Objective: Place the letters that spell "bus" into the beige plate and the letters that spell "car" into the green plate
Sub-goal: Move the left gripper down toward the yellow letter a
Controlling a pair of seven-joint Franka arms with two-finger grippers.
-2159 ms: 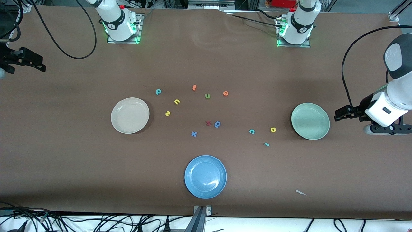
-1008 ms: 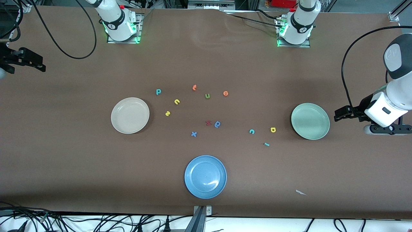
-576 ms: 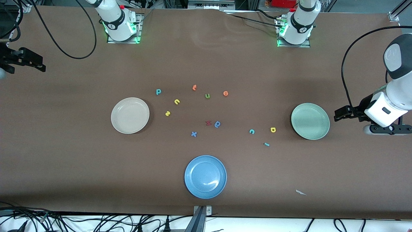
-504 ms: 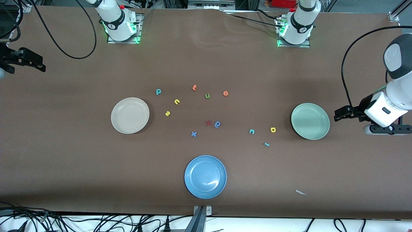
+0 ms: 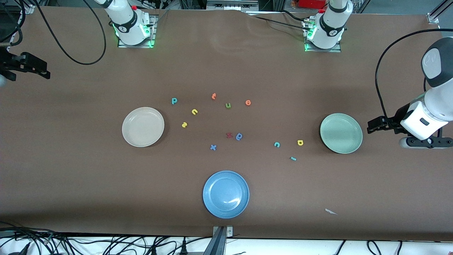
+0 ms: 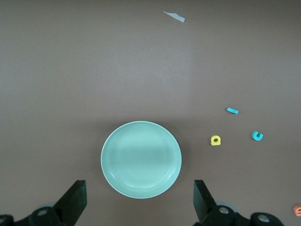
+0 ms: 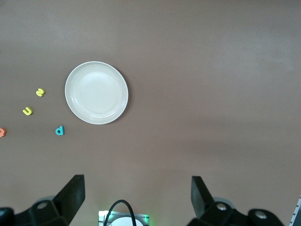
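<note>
The beige plate (image 5: 143,126) (image 7: 96,92) lies toward the right arm's end. Beside it on the table are the teal d (image 5: 174,101) (image 7: 59,131), yellow u (image 5: 194,111) (image 7: 27,111) and yellow s (image 5: 184,124) (image 7: 40,92). The green plate (image 5: 341,133) (image 6: 141,159) lies toward the left arm's end, with the yellow a (image 5: 300,142) (image 6: 215,140), teal c (image 5: 276,144) (image 6: 257,136) and straight teal letter (image 5: 293,158) (image 6: 232,110) beside it. Both plates hold nothing. My left gripper (image 6: 139,203) hangs open and high by the green plate's rim. My right gripper (image 7: 138,195) waits open and high near its end of the table.
A blue plate (image 5: 225,194) sits near the front edge. Between the two plates lie an orange t (image 5: 213,96), green u (image 5: 228,105), orange o (image 5: 248,102), a red letter (image 5: 229,135), a blue round letter (image 5: 239,136) and a blue x (image 5: 213,147). A paper scrap (image 5: 331,211) lies nearer the camera.
</note>
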